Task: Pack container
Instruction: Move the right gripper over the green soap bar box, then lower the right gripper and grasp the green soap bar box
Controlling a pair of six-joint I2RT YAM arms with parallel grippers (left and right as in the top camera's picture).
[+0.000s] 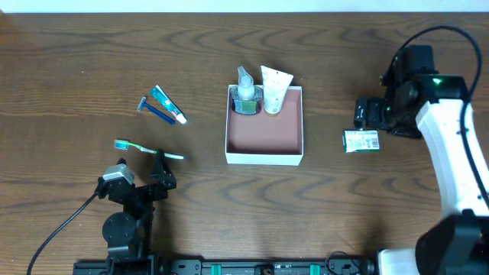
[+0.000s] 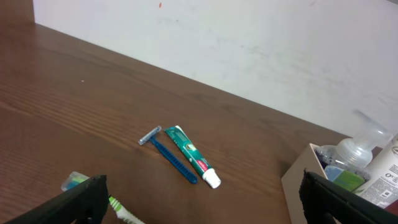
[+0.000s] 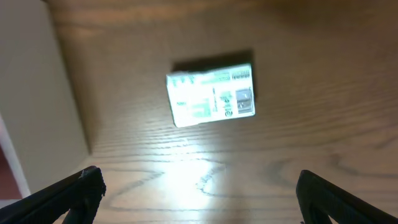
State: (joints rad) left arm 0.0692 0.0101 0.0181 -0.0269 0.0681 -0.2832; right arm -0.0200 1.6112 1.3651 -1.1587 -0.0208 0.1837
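- Green-headed toothbrush (image 1: 149, 149) lies at the left of the overhead frame, just above the left gripper (image 1: 141, 174), whose fingers stand wide apart with nothing between them.
- Blue razor (image 1: 155, 111) and a green-and-white toothpaste tube (image 1: 168, 105) lie side by side, up and to the right of the brush; the tube's print is too small to read.
- White-walled container (image 1: 264, 158) sits at the centre of the overhead frame. A clear bottle (image 1: 245, 90) and a white tube (image 1: 273, 90) stand against its upper wall, and the rest of the pink-brown floor is bare (room for flat items).
- Small white packet (image 3: 211, 96) lies on the table (image 1: 76, 61) right of the container; it carries green print and a barcode-like block, too blurred to read.
- Right gripper (image 3: 199, 186) hovers near the packet, released and empty. The step in hand looks like picking the packet up. The gripper would do well to centre over the packet, span its short sides, come low to the table and close gently, since a thin carton may crush or skid.
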